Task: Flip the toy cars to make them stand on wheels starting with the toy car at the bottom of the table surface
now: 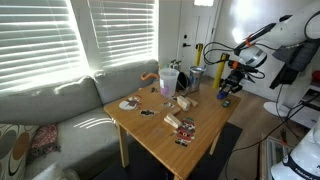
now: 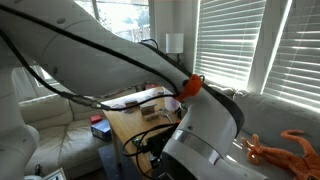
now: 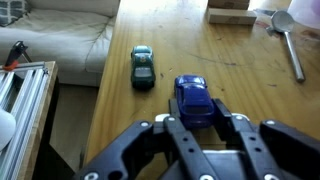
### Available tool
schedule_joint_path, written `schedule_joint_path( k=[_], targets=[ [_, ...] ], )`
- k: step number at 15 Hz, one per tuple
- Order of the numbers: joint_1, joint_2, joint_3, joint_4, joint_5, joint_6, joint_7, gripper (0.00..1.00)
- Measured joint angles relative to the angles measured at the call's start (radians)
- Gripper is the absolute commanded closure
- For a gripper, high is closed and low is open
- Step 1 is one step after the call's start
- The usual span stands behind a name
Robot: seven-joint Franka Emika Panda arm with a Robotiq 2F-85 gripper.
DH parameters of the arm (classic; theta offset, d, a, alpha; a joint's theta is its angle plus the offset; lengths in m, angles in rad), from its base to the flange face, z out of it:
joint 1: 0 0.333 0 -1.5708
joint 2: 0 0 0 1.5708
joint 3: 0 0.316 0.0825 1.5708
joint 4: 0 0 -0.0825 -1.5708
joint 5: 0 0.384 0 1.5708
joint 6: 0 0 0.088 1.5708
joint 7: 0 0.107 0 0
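In the wrist view a blue toy car (image 3: 192,95) stands on its wheels on the light-wood table surface (image 3: 240,70), roof up. My gripper (image 3: 196,118) has a finger against each side of its rear end and is closed on it. A second, dark greenish toy car (image 3: 143,66) stands upright to its left, near the table edge. In an exterior view my gripper (image 1: 230,88) is low over the far right corner of the table surface (image 1: 160,135); the cars are small but visible there. In the exterior view behind the arm, the arm hides most of the table surface (image 2: 125,122).
A wooden block (image 3: 232,12) and a metal spoon (image 3: 287,35) lie farther along the table. Cups (image 1: 168,82) and reddish-and-white striped items (image 1: 180,127) clutter the tabletop. A grey sofa (image 1: 50,110) stands beside the table, and the table's edge (image 3: 105,90) runs just left of the cars.
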Motion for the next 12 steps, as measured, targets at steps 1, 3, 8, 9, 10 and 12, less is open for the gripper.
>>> schedule_joint_path(
  k=[1, 3, 8, 9, 10, 12],
  targets=[
    [0.004, -0.015, 0.004, -0.011, -0.005, 0.016, 0.0, 0.88],
    [0.009, -0.045, 0.014, -0.032, -0.018, 0.046, 0.002, 0.88],
    [0.01, -0.092, 0.044, -0.065, -0.036, 0.096, 0.02, 0.88],
    [0.01, -0.096, 0.049, -0.069, -0.037, 0.1, 0.022, 0.88],
    [0.01, -0.1, 0.054, -0.073, -0.037, 0.103, 0.024, 0.88],
    [0.01, -0.104, 0.062, -0.077, -0.04, 0.104, 0.028, 0.88]
  ],
)
